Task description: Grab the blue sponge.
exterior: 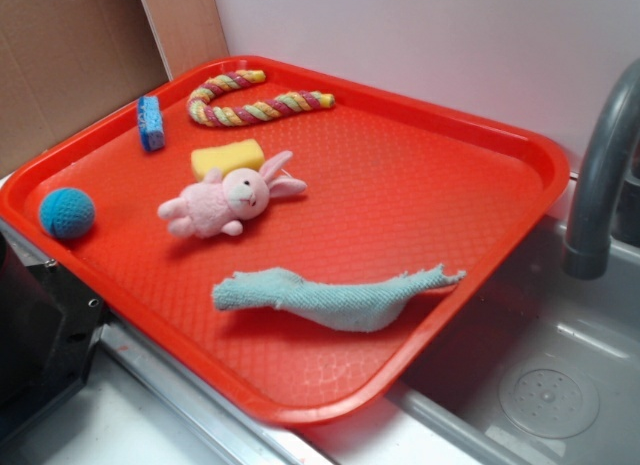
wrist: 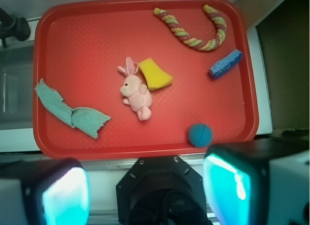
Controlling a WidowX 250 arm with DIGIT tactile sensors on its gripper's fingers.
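Note:
The blue sponge [exterior: 151,123] [wrist: 225,64] is a small bright-blue block on the red tray [exterior: 480,155] [wrist: 92,36], near its far left corner in the exterior view, beside the rope toy. My gripper [wrist: 145,191] shows only in the wrist view, high above the tray's near edge, far from the sponge. Its two cyan-padded fingers [wrist: 65,196] stand wide apart with nothing between them. In the exterior view the gripper is out of sight.
On the tray also lie a yellow sponge [exterior: 228,157] [wrist: 155,74], a pink plush bunny [exterior: 225,200] [wrist: 134,92], a teal ball [exterior: 67,212] [wrist: 200,134], a striped rope toy [exterior: 255,100] [wrist: 193,29] and a green rag [exterior: 330,297] [wrist: 70,111]. A grey faucet [exterior: 600,175] and sink [exterior: 550,395] lie to the right.

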